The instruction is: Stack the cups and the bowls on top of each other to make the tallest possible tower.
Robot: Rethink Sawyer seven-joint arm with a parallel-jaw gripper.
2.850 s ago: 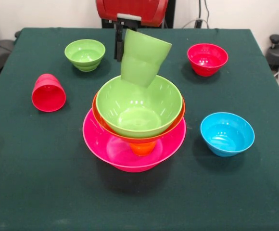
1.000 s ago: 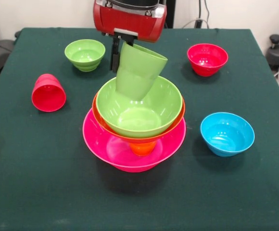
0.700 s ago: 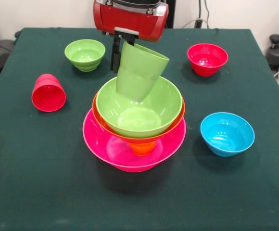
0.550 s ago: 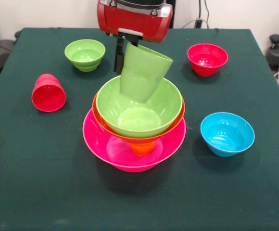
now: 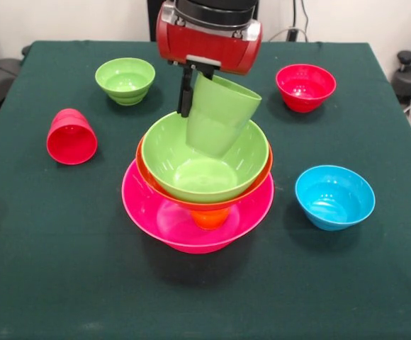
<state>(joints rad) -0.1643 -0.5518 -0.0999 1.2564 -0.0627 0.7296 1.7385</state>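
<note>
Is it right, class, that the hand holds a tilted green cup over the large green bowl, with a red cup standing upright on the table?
Not quite. The front view shows the red cup lying on its side. The hand does hold the tilted green cup over the large green bowl.

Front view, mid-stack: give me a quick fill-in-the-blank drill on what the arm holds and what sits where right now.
1. The gripper holds the ____ cup, tilted, above the large green bowl.
2. The large green bowl sits inside the ____ bowl.
3. The base of the tower is the ____ bowl.
4. The red cup lies on its ____.

Missing words: green; orange; pink; side
</note>
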